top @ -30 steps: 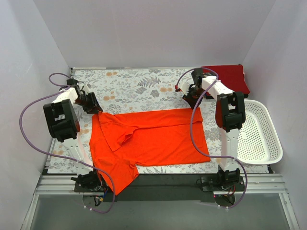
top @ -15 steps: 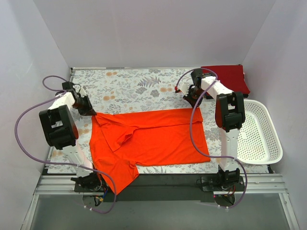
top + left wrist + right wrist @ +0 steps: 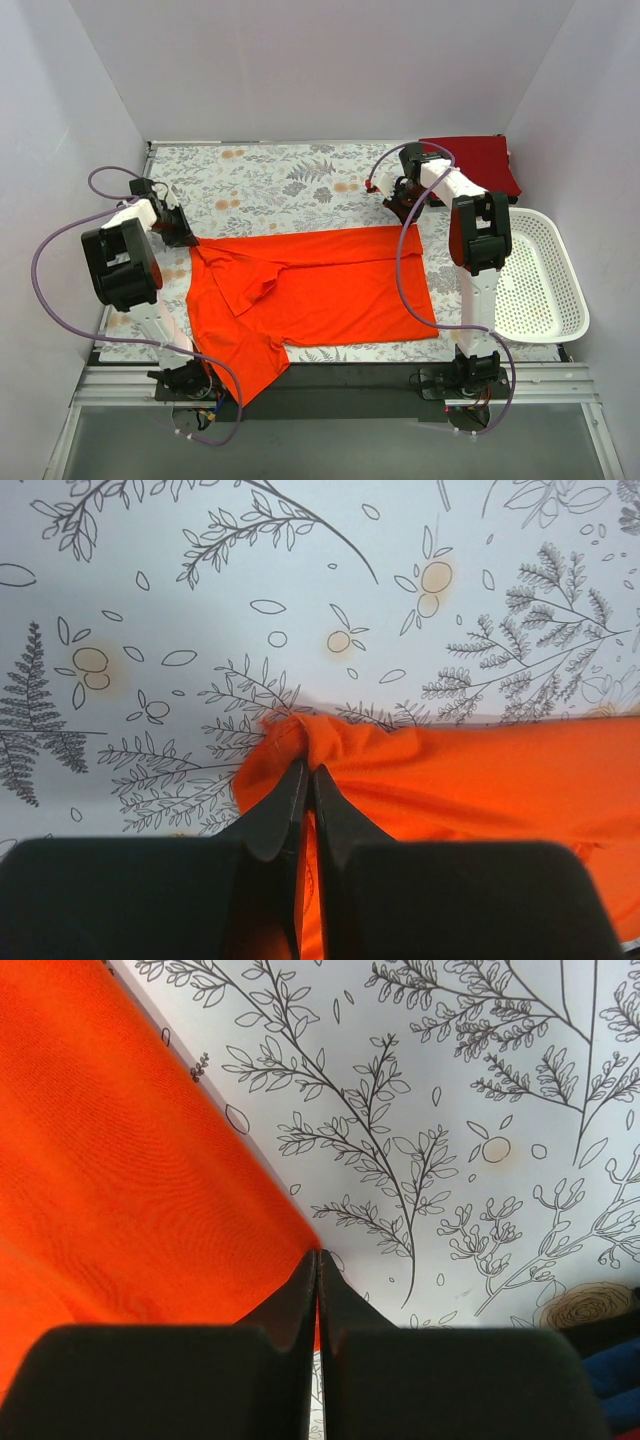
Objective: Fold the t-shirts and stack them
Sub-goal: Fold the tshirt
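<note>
Currently the left tool point(image 3: 304, 772) is clamped on a bunched corner of the orange-red t-shirt point(image 3: 330, 285), which spreads rightward from its tips. The right tool point(image 3: 317, 1256) is closed on the very corner edge. Risk: that thin hold slipping under tension.

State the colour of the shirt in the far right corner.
The shirt is dark crimson, clearest in the top external view.
</note>
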Motion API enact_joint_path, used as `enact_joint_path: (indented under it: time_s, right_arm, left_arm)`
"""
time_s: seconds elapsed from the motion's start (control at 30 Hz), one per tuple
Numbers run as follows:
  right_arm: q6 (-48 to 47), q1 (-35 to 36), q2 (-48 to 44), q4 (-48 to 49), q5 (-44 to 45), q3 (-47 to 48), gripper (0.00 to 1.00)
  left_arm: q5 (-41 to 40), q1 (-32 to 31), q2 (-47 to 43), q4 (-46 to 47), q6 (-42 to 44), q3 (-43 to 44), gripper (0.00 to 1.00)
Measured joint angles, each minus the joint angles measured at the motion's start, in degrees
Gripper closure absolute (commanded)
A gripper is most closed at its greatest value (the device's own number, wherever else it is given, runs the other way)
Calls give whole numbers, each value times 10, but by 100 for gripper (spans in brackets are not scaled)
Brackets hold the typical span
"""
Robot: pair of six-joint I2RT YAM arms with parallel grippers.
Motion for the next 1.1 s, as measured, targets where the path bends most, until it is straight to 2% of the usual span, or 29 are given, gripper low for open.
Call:
enact_joint_path:
  time_s: [0.33, 0.37, 0.4, 0.47, 0.5, 0.53, 0.6, 0.77, 1.0, 1.1]
  right_arm:
    - [3, -3, 0, 1, -6, 12, 99]
    - [4, -3, 0, 1, -6, 12, 99]
    - [4, -3, 0, 1, -6, 12, 96]
    - [10, -3, 0, 0, -6, 13, 84]
    - [13, -3, 0, 0, -6, 13, 71]
    - [16, -4, 0, -1, -6, 16, 68]
    - [19, -5, -2, 0, -6, 22, 63]
    - [25, -7, -27, -4, -12, 28, 64]
    - [36, -5, -68, -17, -41, 46, 85]
    - [43, 0, -66, -26, -55, 45, 90]
  left_arm:
    - [-2, 0, 14, -19, 7, 10, 100]
    - [-4, 0, 14, -20, 7, 10, 98]
    - [-6, 0, 14, -20, 7, 10, 88]
    - [-7, 0, 14, -26, 12, 13, 79]
    - [-6, 0, 14, -34, 14, 17, 75]
    - [-7, 0, 14, -44, 14, 24, 70]
    - [-8, 1, 13, -60, 23, 44, 67]
    - [-7, 1, -14, -80, 48, 84, 66]
    - [14, -15, -43, -93, 68, 111, 75]
    - [21, -40, -38, -96, 66, 109, 79]
